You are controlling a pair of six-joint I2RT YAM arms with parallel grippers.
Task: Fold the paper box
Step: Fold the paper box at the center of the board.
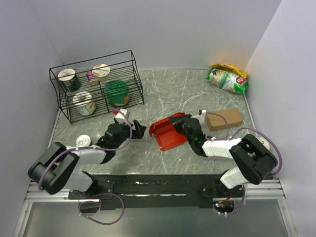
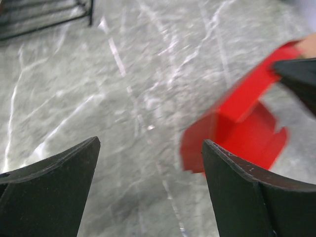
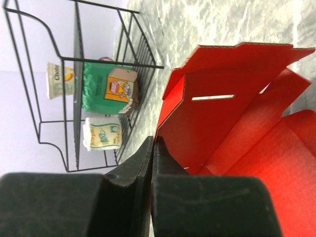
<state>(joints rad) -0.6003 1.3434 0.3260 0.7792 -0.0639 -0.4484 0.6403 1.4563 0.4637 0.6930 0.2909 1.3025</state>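
The paper box [image 1: 167,133] is a bright red card sheet, partly folded up, lying in the middle of the marble table. My right gripper [image 1: 186,126] is at its right side. In the right wrist view that gripper [image 3: 154,141] is shut, pinching the edge of an upright red wall [image 3: 217,123] that has a slot cut in it. My left gripper [image 1: 140,131] hovers just left of the box, apart from it. Its fingers stand open in the left wrist view [image 2: 150,145], with only bare table between them. There the blurred red box [image 2: 237,128] lies ahead to the right.
A black wire rack [image 1: 98,86] with cups and a green container stands at the back left. A plain brown cardboard box [image 1: 224,118] lies right of the red sheet, and a snack bag [image 1: 227,79] is at the back right. A small can [image 1: 83,141] sits near the left arm.
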